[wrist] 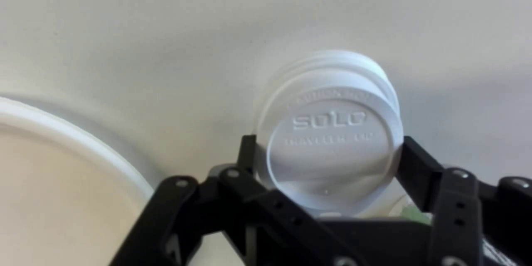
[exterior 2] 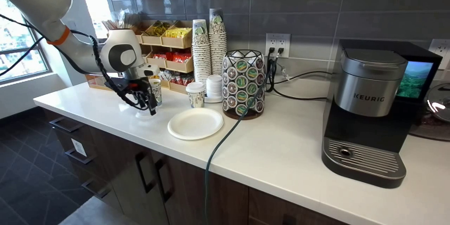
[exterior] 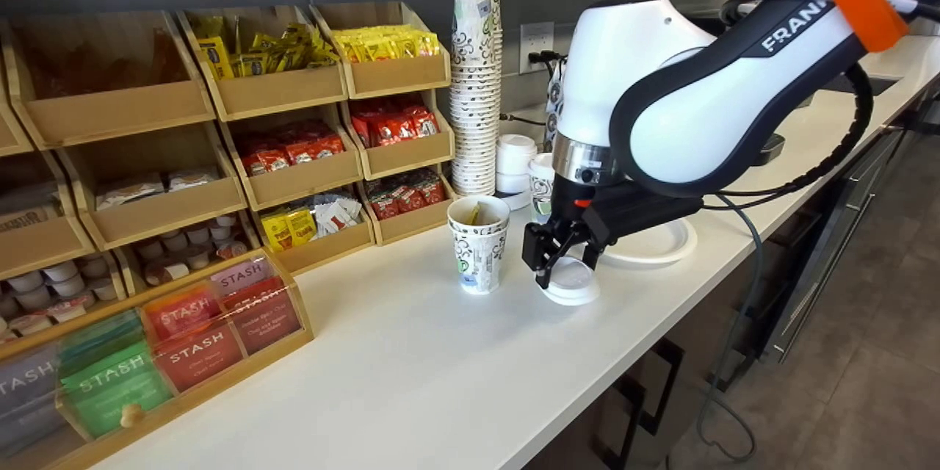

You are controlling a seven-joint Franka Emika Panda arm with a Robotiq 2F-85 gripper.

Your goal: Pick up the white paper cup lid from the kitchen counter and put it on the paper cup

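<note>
The white paper cup lid (exterior: 573, 289) is between the two fingers of my gripper (exterior: 565, 270), low over the off-white kitchen counter (exterior: 411, 374). In the wrist view, both fingertips (wrist: 327, 149) press the sides of the lid (wrist: 332, 124), whose embossed top faces the camera. I cannot tell whether its lower rim touches the counter. The patterned paper cup (exterior: 479, 261) stands upright beside the gripper, with a doubled rim and something yellow inside. It is partly behind the gripper in an exterior view (exterior 2: 156, 91). A sliver of it shows in the wrist view (wrist: 411, 213).
A white plate (exterior 2: 195, 123) lies beside the gripper. A lidded patterned cup (exterior 2: 196, 95), stacked lids (exterior 2: 213, 86) and tall cup stacks (exterior: 474, 117) stand behind. Wooden bins (exterior: 294, 176) with packets line the wall. A pod carousel (exterior 2: 242, 84) and coffee machine (exterior 2: 365, 112) stand farther along.
</note>
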